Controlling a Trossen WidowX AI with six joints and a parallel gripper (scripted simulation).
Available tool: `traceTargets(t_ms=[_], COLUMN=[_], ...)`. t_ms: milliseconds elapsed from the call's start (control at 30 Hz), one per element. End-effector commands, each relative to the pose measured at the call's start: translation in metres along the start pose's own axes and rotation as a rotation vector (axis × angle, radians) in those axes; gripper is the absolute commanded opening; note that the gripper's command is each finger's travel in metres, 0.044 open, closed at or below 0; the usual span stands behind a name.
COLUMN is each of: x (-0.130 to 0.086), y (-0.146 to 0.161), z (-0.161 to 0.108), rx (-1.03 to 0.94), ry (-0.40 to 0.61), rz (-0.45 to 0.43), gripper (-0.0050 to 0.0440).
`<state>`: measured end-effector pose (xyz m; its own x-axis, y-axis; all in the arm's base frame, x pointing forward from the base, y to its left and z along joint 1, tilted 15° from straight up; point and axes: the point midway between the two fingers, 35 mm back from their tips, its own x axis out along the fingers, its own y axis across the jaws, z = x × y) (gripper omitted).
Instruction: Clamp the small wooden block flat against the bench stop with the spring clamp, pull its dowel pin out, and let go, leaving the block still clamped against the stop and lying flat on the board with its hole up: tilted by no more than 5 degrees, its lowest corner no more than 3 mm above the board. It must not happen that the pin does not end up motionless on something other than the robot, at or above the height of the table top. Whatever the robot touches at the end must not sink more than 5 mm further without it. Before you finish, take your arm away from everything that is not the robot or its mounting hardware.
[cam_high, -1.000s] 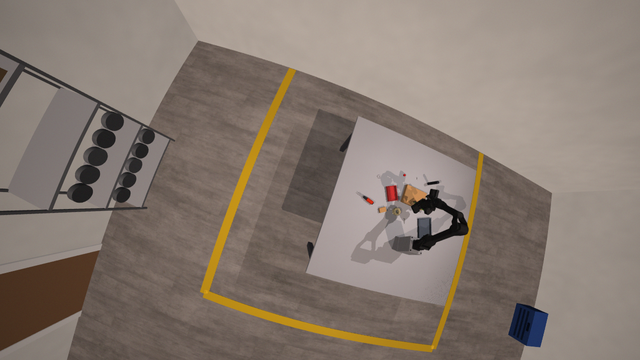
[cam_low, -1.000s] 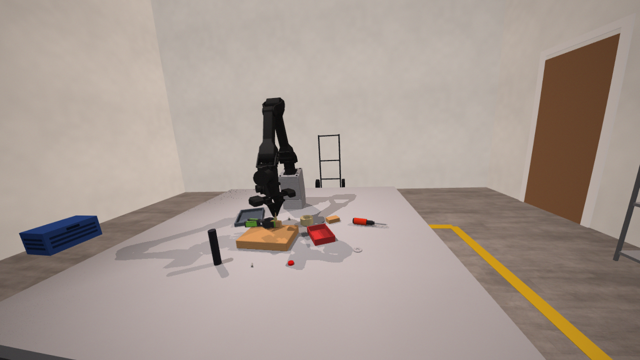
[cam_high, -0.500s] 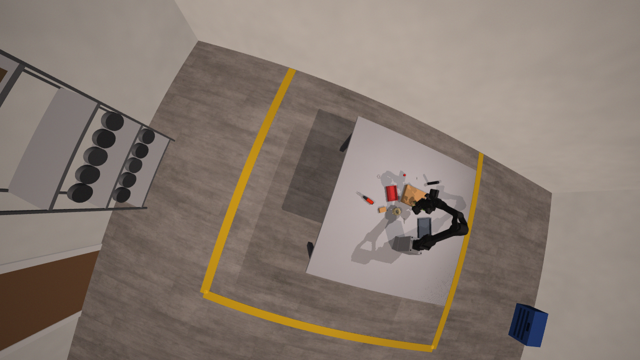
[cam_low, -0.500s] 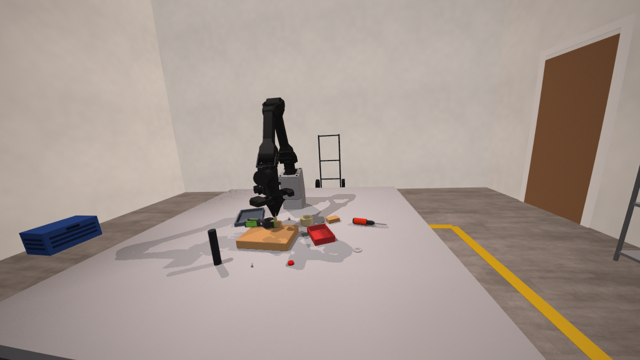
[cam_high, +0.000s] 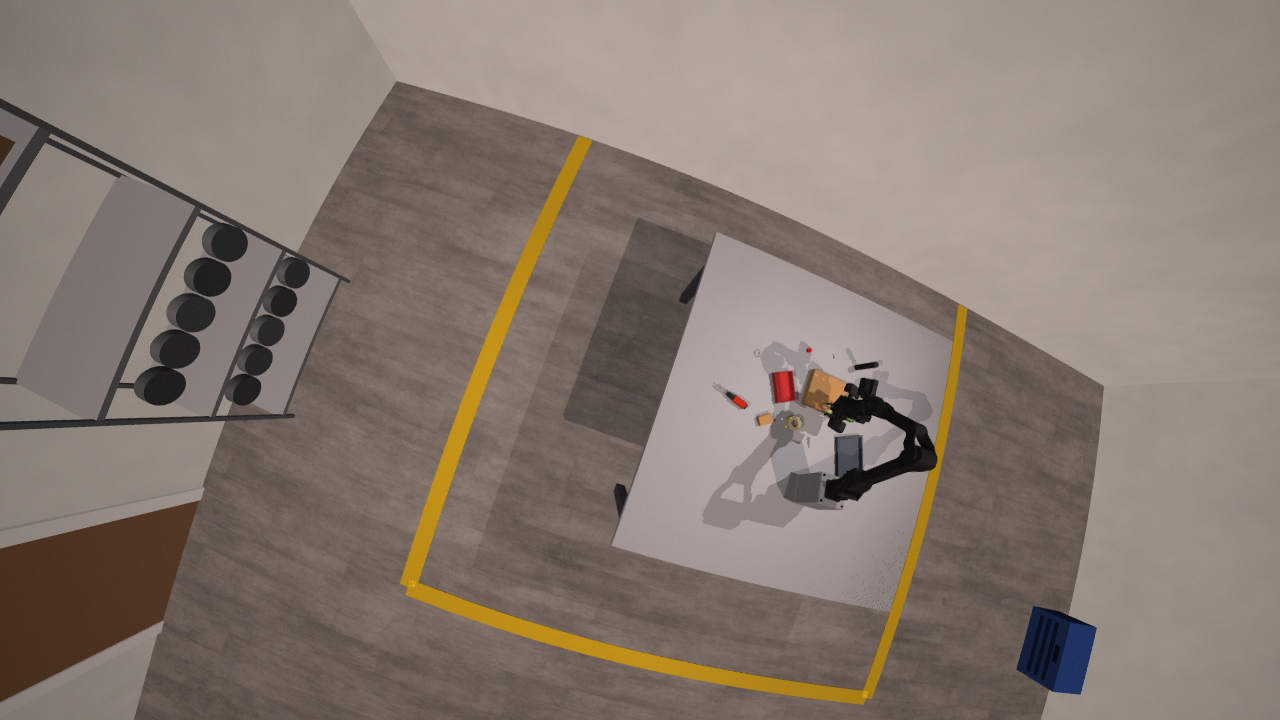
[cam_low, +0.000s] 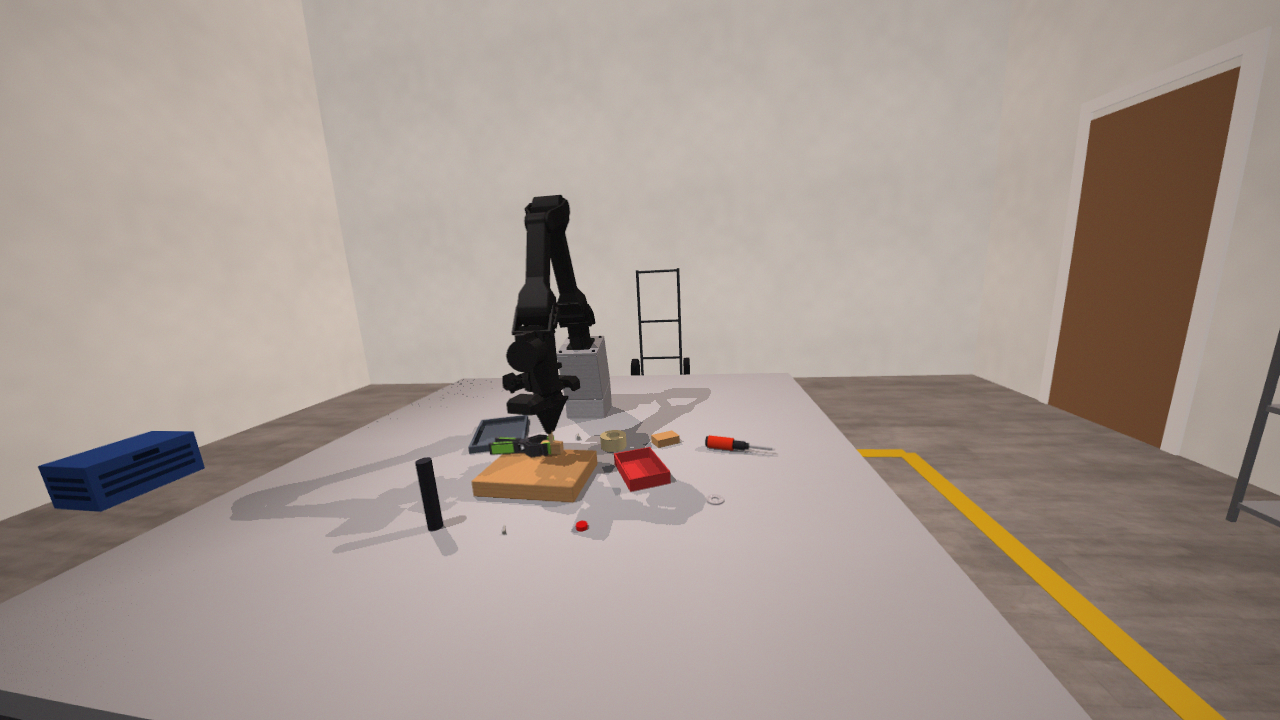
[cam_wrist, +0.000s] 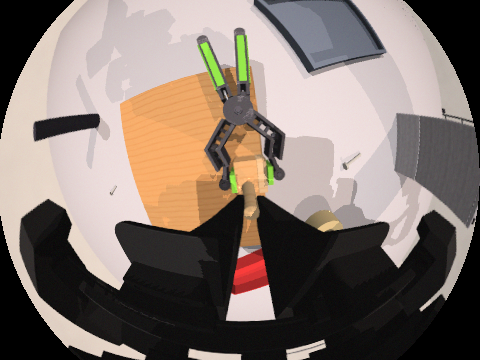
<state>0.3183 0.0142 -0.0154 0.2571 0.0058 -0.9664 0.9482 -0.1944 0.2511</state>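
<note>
A wooden board (cam_wrist: 176, 143) lies on the table; it also shows in the exterior view (cam_low: 535, 474). The black spring clamp (cam_wrist: 239, 115) with green handles lies across the board's edge, and its jaws sit on either side of the small wooden block (cam_wrist: 250, 172). My gripper (cam_wrist: 250, 201) stands straight over the block, shut on the light wooden dowel pin (cam_wrist: 250, 199). The pin's lower end meets the block's top; I cannot tell whether it is still in the hole. In the front view the gripper (cam_low: 547, 429) points down at the board's far edge. The bench stop is hard to make out.
A grey tray (cam_wrist: 320, 30) lies beyond the clamp. A red tray (cam_low: 641, 468), a tape roll (cam_low: 613, 439), a small tan block (cam_low: 665, 437) and a screwdriver (cam_low: 729, 442) lie right of the board. A black cylinder (cam_low: 429, 494) stands at its left. A red button (cam_low: 581, 525) lies in front.
</note>
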Motion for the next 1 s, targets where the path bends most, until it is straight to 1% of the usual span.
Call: traceTargets(t_ms=[0, 67, 133, 633, 700, 833, 967], x=[-0.0021, -0.0022, -0.0022, -0.0027, -0.0027, -0.0033, -0.0039], y=[0.0002, 0.0002, 0.0002, 0.0002, 0.0002, 0.0002, 0.0002], z=[-0.0002, -0.0002, -0.0002, -0.0002, -0.0002, -0.0002, -0.0002], rx=[-0.119, -0.184, -0.184, -0.659, -0.659, -0.739, -0.743], ry=[0.001, 0.001, 0.001, 0.0, 0.0, 0.0, 0.0], rz=[0.001, 0.001, 0.001, 0.002, 0.002, 0.002, 0.002], gripper=[0.0, 0.0, 0.0, 0.0, 0.0, 0.0, 0.0])
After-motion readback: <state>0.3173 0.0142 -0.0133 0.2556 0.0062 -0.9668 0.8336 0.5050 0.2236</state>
